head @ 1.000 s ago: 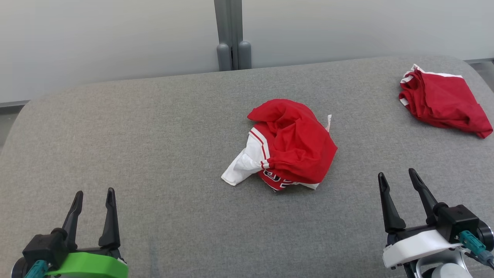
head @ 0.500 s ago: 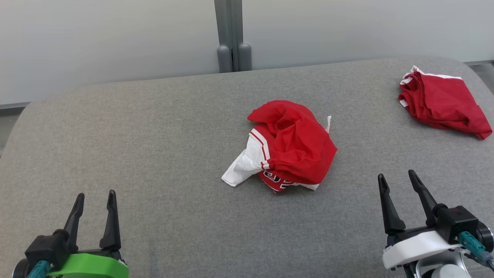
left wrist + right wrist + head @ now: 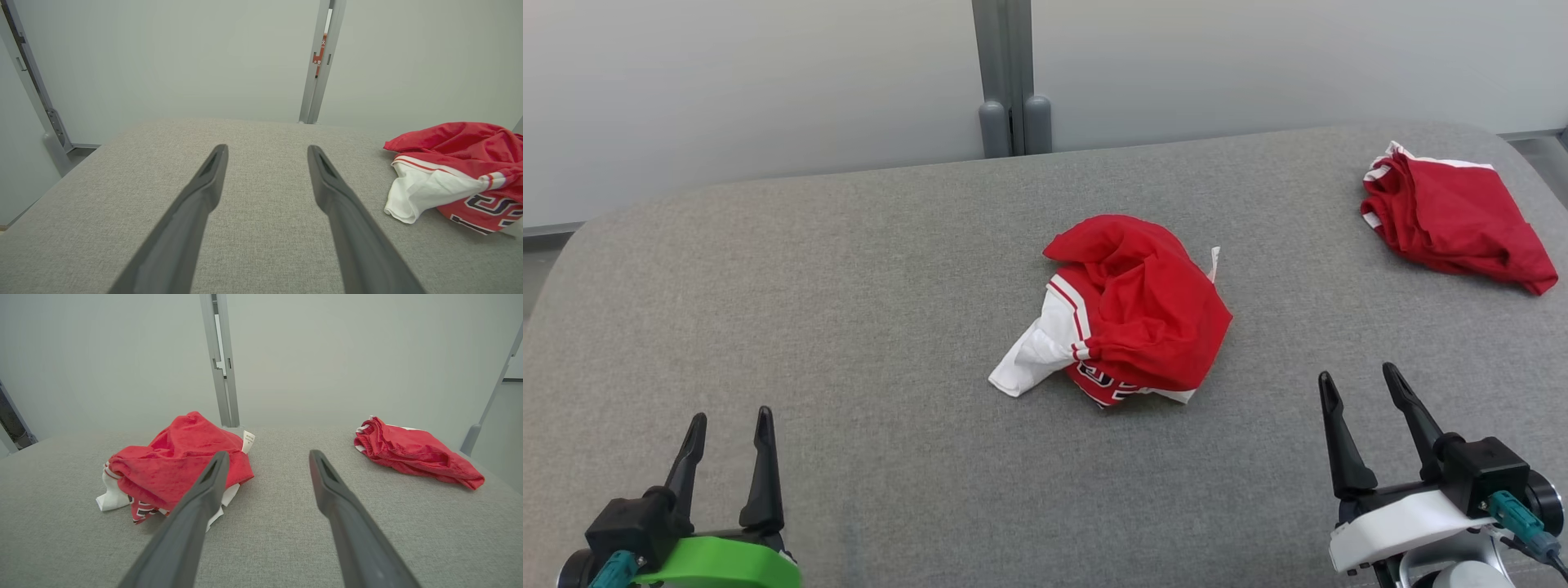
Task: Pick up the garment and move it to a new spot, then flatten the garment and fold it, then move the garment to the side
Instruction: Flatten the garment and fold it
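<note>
The crumpled red-and-white cloth garment (image 3: 1131,314) lies on the grey fabric-covered worktop (image 3: 849,286), about at its middle. A second, bunched red cloth garment (image 3: 1454,220) lies well apart from it, at the worktop's far right corner. The left hand (image 3: 731,414) is over the near left part of the worktop and the right hand (image 3: 1357,372) over the near right. The crumpled garment lies ahead of and between them, touching neither. Behind the far edge, a grey upright metal post (image 3: 1005,82) stands against the pale wall (image 3: 727,82).
</note>
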Robot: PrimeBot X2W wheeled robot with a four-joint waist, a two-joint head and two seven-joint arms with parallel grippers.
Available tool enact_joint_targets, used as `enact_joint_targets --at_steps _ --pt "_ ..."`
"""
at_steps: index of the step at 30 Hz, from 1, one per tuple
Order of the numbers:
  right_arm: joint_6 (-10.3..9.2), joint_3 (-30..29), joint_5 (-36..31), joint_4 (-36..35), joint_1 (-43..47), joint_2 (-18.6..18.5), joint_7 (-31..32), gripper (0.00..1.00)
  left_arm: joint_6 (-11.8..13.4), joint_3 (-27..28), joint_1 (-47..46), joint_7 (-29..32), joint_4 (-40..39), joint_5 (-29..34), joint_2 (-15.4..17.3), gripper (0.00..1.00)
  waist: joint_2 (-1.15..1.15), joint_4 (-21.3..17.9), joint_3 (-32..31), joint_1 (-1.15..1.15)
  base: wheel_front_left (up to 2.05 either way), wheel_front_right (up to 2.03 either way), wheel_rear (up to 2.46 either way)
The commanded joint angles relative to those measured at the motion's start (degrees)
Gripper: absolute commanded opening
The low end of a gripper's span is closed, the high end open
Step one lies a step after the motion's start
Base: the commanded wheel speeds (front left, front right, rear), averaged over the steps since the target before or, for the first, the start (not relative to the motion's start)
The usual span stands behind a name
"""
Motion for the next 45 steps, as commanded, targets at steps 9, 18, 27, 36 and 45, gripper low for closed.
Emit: enact_joint_targets --at_steps 9,18,27,36,45 --pt "-0.06 1.2 0.1 0.5 -1.9 -0.5 -0.2 1.0 -0.6 -3.9 -9.9 1.2 3.9 2.1 0.8 1.0 0.0 -2.1 2.6 0.0 0.0 0.0 0.0" --pt "-0.06 1.8 0.6 1.2 -5.2 -0.7 -0.6 1.0 -1.4 -11.2 -25.0 2.8 10.1 4.0 0.8 1.0 0.0 -7.8 8.8 0.0 0.0 0.0 0.0" --pt "-0.06 1.4 1.0 2.6 -8.0 0.3 -1.1 1.0 -1.5 -21.0 -37.0 4.1 21.5 2.3 2.0 1.0 0.0 -13.4 14.1 0.0 0.0 0.0 0.0" --pt "-0.06 0.7 0.8 2.8 -8.8 0.9 -1.1 1.0 -1.4 -30.1 -40.1 5.8 33.0 -4.3 1.2 1.0 0.0 -14.2 14.8 0.0 0.0 0.0 0.0" --pt "-0.06 0.5 0.3 2.8 -9.0 1.0 -1.1 1.0 -1.4 -37.8 -40.3 8.9 39.7 -9.8 0.4 1.0 0.0 -13.0 14.0 0.0 0.0 0.0 0.0"
